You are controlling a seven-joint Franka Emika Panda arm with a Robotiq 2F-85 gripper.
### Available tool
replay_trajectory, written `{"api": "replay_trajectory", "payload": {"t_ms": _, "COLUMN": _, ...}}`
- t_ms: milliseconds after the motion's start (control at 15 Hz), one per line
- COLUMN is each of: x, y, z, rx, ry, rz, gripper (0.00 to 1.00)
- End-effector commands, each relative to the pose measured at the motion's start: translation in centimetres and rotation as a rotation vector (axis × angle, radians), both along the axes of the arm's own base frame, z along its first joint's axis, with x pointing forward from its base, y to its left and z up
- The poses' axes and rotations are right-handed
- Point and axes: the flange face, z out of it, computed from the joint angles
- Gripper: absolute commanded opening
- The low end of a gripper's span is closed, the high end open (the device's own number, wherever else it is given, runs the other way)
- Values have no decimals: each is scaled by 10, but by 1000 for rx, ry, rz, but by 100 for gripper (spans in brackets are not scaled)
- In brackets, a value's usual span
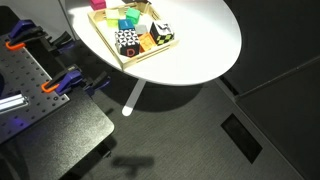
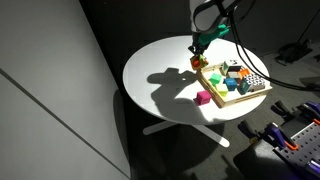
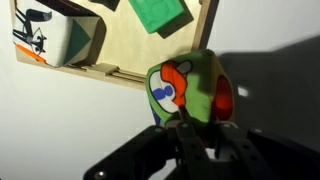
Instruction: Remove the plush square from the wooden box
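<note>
Fingers (image 3: 186, 132) of the gripper (image 3: 200, 120) pinched the plush square (image 3: 190, 85) in the wrist view. We saw its green, red and orange cloth over the white table (image 3: 280, 30), just outside the rim of the wooden box (image 3: 130, 45), where a green block (image 3: 160, 12) lay.

In an exterior view the gripper (image 2: 198, 48) hung above the table (image 2: 160, 70) with the plush square (image 2: 197, 62) under it, beside the wooden box (image 2: 222, 95). A pink cube (image 2: 203, 97) sat on the table near the box.

In an exterior view we found the wooden box (image 1: 152, 54) near the table (image 1: 200, 40) edge, holding coloured blocks and a black-and-white cube (image 1: 127, 42).
</note>
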Motion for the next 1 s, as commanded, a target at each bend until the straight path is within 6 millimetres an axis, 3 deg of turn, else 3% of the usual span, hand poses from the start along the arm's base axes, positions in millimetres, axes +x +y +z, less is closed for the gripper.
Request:
{"api": "replay_trajectory", "payload": {"t_ms": 0, "x": -14, "y": 11, "z": 9, "rx": 39, "ry": -28, "rz": 10, "gripper": 6}}
{"api": "replay_trajectory", "payload": {"t_ms": 533, "x": -50, "y": 29, "z": 17, "rx": 110, "ry": 26, "rz": 105, "gripper": 7}}
{"api": "replay_trajectory", "payload": {"t_ms": 600, "x": -53, "y": 29, "z": 17, "rx": 115, "ry": 33, "rz": 113, "gripper": 43}}
{"api": "replay_trajectory", "payload": {"t_ms": 667, "x": -56, "y": 29, "z": 19, "rx": 118, "ry": 39, "rz": 119, "gripper": 44}}
{"api": "replay_trajectory", "payload": {"t_ms": 933, "x": -64, "y": 24, "z": 26, "rx": 143, "ry": 60, "rz": 138, "gripper": 73}}
